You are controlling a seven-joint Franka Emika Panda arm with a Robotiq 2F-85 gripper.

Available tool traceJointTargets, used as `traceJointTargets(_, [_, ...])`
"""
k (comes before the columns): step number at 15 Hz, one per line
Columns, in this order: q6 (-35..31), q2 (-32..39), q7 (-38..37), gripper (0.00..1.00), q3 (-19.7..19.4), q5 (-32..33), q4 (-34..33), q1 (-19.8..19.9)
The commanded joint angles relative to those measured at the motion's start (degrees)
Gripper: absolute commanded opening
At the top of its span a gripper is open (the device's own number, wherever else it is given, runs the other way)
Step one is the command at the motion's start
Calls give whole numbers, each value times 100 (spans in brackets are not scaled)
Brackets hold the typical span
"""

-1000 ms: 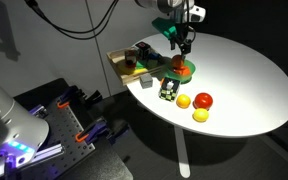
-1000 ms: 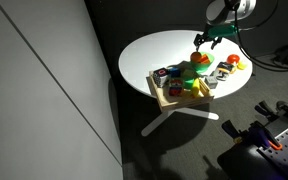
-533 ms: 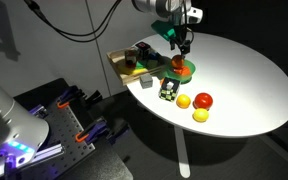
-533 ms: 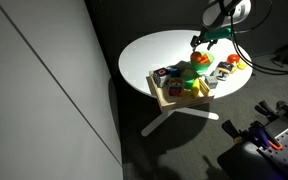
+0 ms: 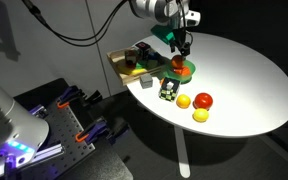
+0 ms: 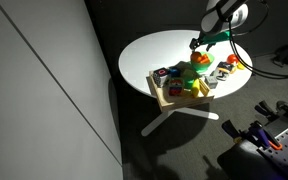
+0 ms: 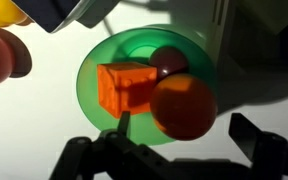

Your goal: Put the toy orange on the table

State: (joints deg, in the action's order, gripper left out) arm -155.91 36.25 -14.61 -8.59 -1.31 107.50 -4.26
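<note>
The toy orange (image 7: 184, 106) lies at the rim of a green bowl (image 7: 99, 110) beside an orange cube (image 7: 124, 86) and a dark red piece. In an exterior view it shows as a reddish-orange ball (image 5: 177, 63) in the bowl (image 5: 187, 72) on the white round table (image 5: 244, 70). My gripper (image 7: 184, 142) hangs just above the ball, fingers wide apart and open, not touching it. It also shows in both exterior views (image 5: 182, 47) (image 6: 206, 42), above the bowl (image 6: 196, 69).
A yellow-orange fruit (image 5: 183, 101), a red fruit (image 5: 203, 100) and a yellow fruit (image 5: 200, 115) lie on the table near its edge. A wooden tray (image 5: 124, 62) of toys sits at the table's rim, with a small patterned box (image 5: 168, 90) beside it.
The gripper and arm have moved down slightly toward the bowl. The toy orange and the other things have stayed in place.
</note>
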Motion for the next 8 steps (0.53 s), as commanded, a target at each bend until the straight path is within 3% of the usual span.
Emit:
traceJointTargets(1, [-85, 138, -225, 100, -178, 185, -136, -142])
traceJointTargets(8, [-162, 229, -200, 100, -183, 172, -136, -159])
